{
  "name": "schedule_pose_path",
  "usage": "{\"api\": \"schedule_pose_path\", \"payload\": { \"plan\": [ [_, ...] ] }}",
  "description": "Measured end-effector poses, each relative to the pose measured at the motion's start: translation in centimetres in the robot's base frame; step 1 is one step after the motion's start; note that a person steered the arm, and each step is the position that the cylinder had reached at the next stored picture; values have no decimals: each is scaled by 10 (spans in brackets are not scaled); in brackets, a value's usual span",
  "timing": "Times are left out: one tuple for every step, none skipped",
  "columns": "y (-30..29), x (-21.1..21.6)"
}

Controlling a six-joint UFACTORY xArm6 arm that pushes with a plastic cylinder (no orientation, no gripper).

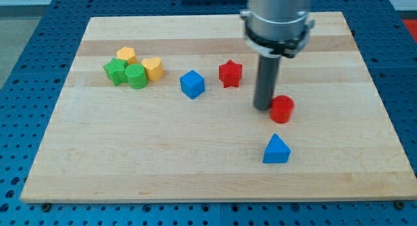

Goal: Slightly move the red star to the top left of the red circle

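**A:** Status, left to right?

**B:** Wooden board (130, 161) on a blue pegboard table (26, 89). Toward the board's top-left corner there's a tight cluster of four: green star (115, 71) at the left, yellow pentagon-ish block (126, 55) above it, green cylinder (136, 76) in the middle, yellow heart (153, 68) at the right. They look to be touching or just beside each other.

**A:** Next?

**B:** Blue cube (192, 83), left of centre in the upper half, near the cluster but apart from it. Just to its right, slightly closer to the top edge, is the red star (230, 73). Small gap between cube and star.

**A:** Where's your tool?

**B:** My tip (263, 108) is down at the board, right of centre. It has no jaws, just a plain rod, so it isn't holding anything. The tip is below and to the right of the red star, clear of it. The red circle (281, 109) is just beside the tip on its right. Touching or a hair apart, I can't tell.

**A:** So where's the star relative to the circle?

**B:** Up and to the left of it, with my rod between them.

**A:** Anything else?

**B:** Blue triangle (276, 150), below the red circle toward the bottom edge, apart from it.
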State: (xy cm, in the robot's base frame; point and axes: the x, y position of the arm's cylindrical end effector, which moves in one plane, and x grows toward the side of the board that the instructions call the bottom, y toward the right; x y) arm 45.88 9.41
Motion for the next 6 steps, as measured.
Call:
{"api": "schedule_pose_path", "payload": {
  "plan": [
    [-41, -29],
    [-96, -40],
    [-124, -67],
    [-101, -94],
    [-70, -83],
    [-115, -72]
  ]
}}
